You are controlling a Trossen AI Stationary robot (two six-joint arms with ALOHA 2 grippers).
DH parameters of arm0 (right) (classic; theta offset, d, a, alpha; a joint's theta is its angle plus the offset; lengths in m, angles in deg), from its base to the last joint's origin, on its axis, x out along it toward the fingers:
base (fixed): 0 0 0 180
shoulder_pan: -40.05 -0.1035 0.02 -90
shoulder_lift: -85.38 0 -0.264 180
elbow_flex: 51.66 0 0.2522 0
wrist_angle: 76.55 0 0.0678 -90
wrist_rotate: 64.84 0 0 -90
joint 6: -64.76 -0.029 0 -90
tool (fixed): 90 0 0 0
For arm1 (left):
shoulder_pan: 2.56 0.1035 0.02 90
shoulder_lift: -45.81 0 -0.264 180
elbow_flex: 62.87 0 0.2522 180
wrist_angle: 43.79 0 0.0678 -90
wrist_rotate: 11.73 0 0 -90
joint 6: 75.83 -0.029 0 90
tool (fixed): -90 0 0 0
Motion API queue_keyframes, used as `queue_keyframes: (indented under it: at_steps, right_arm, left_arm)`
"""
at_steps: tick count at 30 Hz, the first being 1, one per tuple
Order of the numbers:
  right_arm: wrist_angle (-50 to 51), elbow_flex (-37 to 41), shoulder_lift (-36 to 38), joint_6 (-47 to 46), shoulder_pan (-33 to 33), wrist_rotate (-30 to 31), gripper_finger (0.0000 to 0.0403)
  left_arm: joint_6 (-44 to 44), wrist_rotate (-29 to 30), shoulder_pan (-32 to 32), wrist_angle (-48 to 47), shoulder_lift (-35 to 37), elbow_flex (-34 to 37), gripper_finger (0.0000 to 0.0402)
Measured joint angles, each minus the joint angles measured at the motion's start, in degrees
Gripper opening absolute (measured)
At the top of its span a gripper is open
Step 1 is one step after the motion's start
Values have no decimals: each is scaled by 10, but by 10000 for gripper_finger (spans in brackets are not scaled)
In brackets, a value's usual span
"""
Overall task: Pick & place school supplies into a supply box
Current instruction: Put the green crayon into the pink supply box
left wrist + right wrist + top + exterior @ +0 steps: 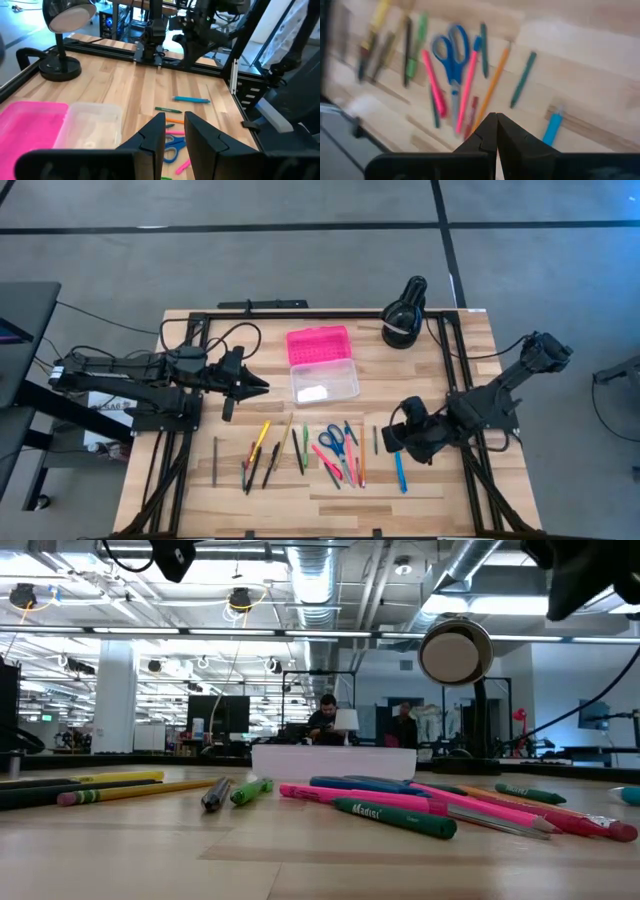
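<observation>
Both arms are above the table, nothing picked yet.

The supply box (322,367) is lying open at upper centre, ready to receive; the school supplies (300,450) are spreading below it. The left gripper (255,387), fingers slightly parted and holding nothing, is hovering left of the box. The right gripper (390,436), clenched and empty, is hanging near the blue pen (400,471).

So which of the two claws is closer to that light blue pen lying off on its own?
The right one. The right gripper hovers right beside the light blue pen, fingers shut. The left gripper is far across the table, beside the open pink box.
</observation>
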Motion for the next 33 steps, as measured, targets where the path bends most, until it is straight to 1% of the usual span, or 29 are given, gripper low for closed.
queue_keyframes:
  at_steps: [3,7,13,16,18,23,26,29,30,33]
  right_arm:
    - [-8,1,-41,20,3,-33,8]
    - [-42,1,-96,25,10,-56,43]
    - [-66,1,-152,12,27,-59,113]
    - [-68,1,-169,2,41,-58,137]
    - [-72,1,-180,3,53,-59,147]
    - [-99,0,-207,38,87,-75,149]
    - [-96,-2,-216,59,102,-79,140]
    - [-75,0,-222,77,114,-100,128]
    - [-82,0,-223,80,118,-108,125]
    - [-73,-1,-223,90,123,-118,117]
  left_arm:
    - [5,1,0,1,0,0,66]
    - [9,1,0,1,0,0,66]
    - [14,1,0,2,0,0,66]
    - [20,1,0,1,0,0,66]
    - [21,2,0,2,0,0,66]
    - [21,8,0,2,0,0,66]
    - [22,14,0,1,0,0,66]
    - [22,15,0,1,0,0,66]
    - [22,15,0,1,0,0,66]
    - [22,16,0,0,0,1,66]
